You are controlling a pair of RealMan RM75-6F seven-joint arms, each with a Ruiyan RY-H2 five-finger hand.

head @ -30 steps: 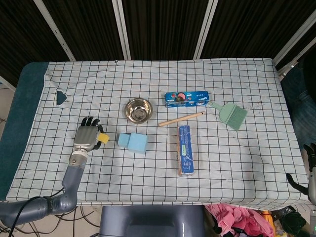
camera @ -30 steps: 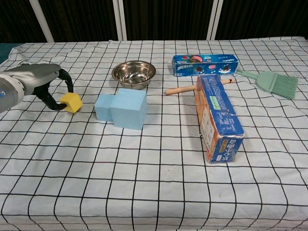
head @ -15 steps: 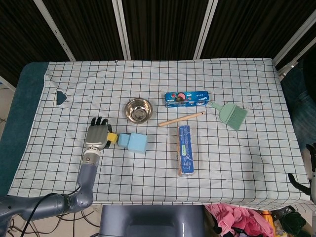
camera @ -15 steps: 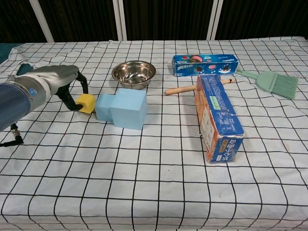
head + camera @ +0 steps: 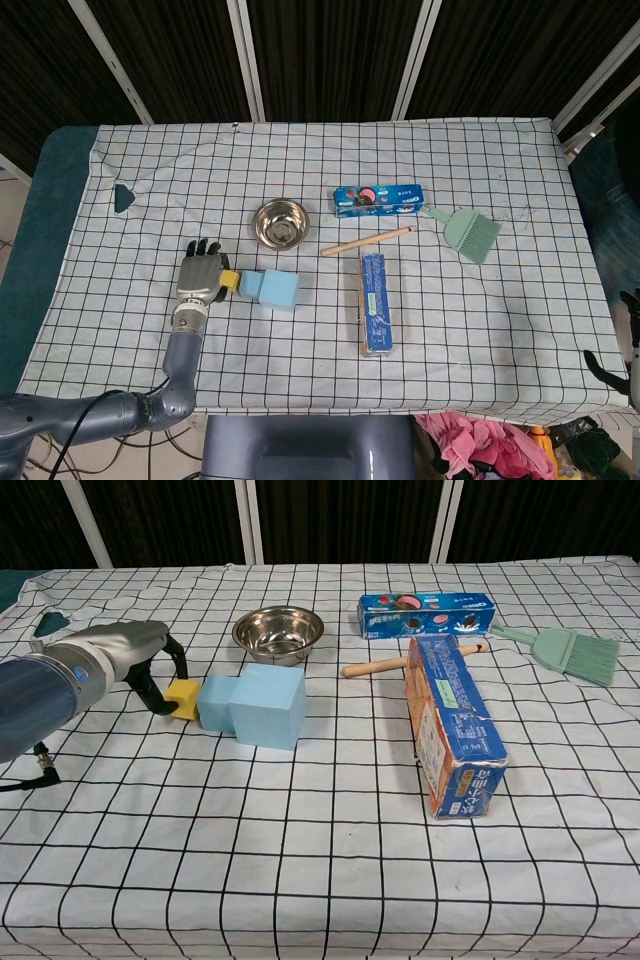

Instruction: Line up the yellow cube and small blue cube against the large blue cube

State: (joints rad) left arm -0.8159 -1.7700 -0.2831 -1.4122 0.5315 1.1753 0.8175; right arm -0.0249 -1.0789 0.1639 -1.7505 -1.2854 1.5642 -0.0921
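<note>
Yellow cube (image 5: 184, 697) pinched in the left hand (image 5: 130, 650), at that hand's right side, dark fingers (image 5: 152, 687) curled around its near and far faces. Resting on the checked tablecloth (image 5: 330, 860), pressed against the small blue cube (image 5: 214, 702), itself flush with the large blue cube (image 5: 268, 705); all three in one row from left to right. Seen from the head view as a small yellow block (image 5: 229, 281) between the grey hand (image 5: 200, 275) and the pale blue blocks (image 5: 270, 288). Plain, matte, sharp-edged, smallest of the three. Right hand (image 5: 630, 335) barely visible at the frame's right edge, well apart; cannot tell how its fingers lie.
</note>
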